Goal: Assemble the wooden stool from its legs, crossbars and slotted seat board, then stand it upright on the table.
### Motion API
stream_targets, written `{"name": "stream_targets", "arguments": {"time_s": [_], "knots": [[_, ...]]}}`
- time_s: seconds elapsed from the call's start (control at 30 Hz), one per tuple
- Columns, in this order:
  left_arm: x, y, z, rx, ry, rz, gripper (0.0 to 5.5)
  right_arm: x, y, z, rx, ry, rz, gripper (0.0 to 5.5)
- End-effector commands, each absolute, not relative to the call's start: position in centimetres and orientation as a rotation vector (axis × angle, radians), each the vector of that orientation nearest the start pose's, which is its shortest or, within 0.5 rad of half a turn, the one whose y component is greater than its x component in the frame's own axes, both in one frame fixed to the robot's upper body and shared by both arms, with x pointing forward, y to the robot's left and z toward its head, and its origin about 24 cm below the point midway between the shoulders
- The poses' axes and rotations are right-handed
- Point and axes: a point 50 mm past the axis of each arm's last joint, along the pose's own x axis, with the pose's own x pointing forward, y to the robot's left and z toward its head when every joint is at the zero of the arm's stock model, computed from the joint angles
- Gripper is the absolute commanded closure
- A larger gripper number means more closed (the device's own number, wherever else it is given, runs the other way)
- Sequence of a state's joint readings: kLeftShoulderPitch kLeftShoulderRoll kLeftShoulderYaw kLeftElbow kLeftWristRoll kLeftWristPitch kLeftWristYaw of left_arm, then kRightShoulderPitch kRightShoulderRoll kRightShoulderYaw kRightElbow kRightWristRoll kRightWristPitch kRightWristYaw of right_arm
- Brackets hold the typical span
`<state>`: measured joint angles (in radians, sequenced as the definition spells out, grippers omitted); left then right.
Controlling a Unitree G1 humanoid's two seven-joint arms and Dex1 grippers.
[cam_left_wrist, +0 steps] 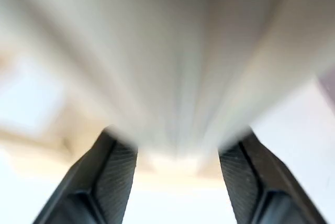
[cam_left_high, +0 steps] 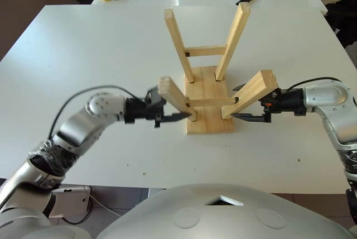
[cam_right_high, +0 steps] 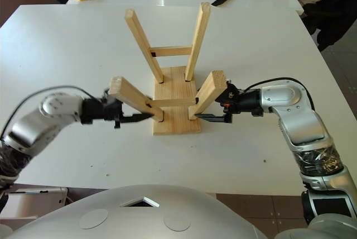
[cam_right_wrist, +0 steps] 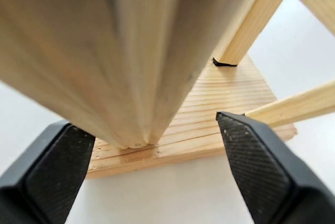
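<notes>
Your stool (cam_left_high: pixel 207 85) stands upside down at mid-tabletop (cam_left_high: pixel 83 55), with the seat board (cam_left_high: pixel 211 123) flat and the legs pointing up. Your left arm reaches in low from the near left. Its gripper (cam_left_wrist: pixel 178 145) is spread, straddling the near-left leg (cam_left_high: pixel 174 98). Your right arm comes in level from the right, and its gripper (cam_right_wrist: pixel 152 124) is spread around the near-right leg (cam_left_high: pixel 252 92) without pinching it.
</notes>
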<state>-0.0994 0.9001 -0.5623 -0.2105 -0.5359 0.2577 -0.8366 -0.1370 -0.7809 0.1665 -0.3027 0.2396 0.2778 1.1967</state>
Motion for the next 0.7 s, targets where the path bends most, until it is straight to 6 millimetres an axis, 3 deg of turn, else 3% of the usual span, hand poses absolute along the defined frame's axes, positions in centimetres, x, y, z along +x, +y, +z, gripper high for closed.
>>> {"name": "stream_targets", "arguments": {"time_s": [0.03,0.17,0.27,0.43,0.5,0.6,0.7], "knots": [[19.3,16.1,4.2,0.264,0.617,-1.344,2.40,22.8,-17.2,11.6,-0.569,0.243,1.386,1.47],[20.5,16.8,6.4,0.270,0.558,-1.337,1.72,22.5,-17.5,11.1,-0.563,0.254,1.358,1.47],[21.4,18.5,7.9,0.278,0.492,-1.255,1.25,22.1,-18.2,11.1,-0.554,0.264,1.317,1.47],[21.6,20.4,11.3,0.176,0.366,-1.125,1.22,21.2,-19.5,10.9,-0.532,0.285,1.237,1.47],[21.4,21.2,11.8,0.222,0.374,-1.020,1.22,20.8,-20.3,11.1,-0.521,0.291,1.191,1.47],[21.2,22.6,12.8,0.238,0.362,-0.883,1.22,19.9,-21.9,11.8,-0.500,0.311,1.121,1.47],[21.2,23.1,15.0,0.198,0.281,-0.815,1.22,19.1,-23.8,12.8,-0.442,0.313,0.997,1.47]]}}
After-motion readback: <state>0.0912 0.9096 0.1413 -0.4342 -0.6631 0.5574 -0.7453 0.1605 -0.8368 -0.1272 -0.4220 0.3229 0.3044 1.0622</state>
